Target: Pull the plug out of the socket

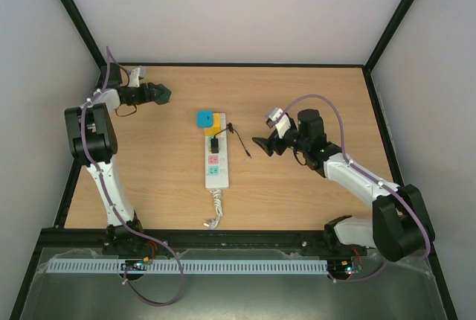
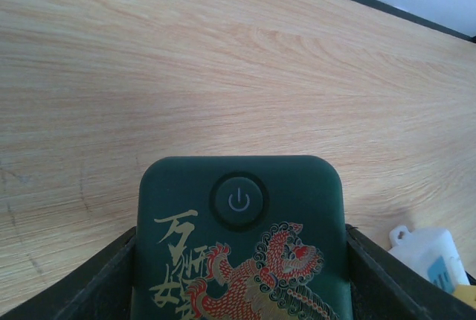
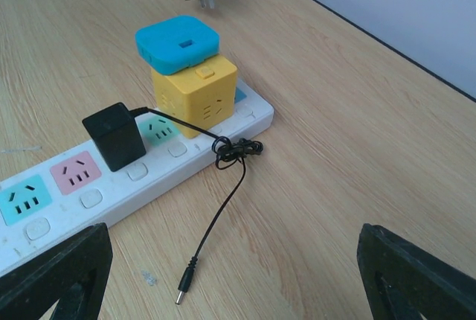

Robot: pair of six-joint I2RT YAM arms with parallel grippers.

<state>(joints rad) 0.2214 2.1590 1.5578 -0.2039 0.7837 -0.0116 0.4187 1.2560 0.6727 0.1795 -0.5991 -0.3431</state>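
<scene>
I have the long white power strip with pastel outlet faces [image 1: 215, 160] lying near the middle of the wooden surface [image 1: 312, 104]. Its length runs from the far edge toward the near edge, and its short coiled white cord [image 1: 215, 205] is at the near end. A yellow cube adapter [image 3: 195, 94] sits on the strip's far end with a flat blue block [image 3: 178, 42] on top of it. A small black plug adapter [image 3: 114, 136] is seated in the strip just nearer than the cube. Its thin black cable [image 3: 236, 149] is knotted beside the strip and trails onto the wood toward the right edge.

My left tool [image 1: 158, 94] is by the far left corner, well apart from the strip. It is clamped on a dark green square plug with a power button and a red-and-gold dragon print [image 2: 238, 260], one finger on each side. My right tool [image 1: 260, 146] hangs right of the strip, pointing at it, with its jaws spread wide and nothing between them.
</scene>
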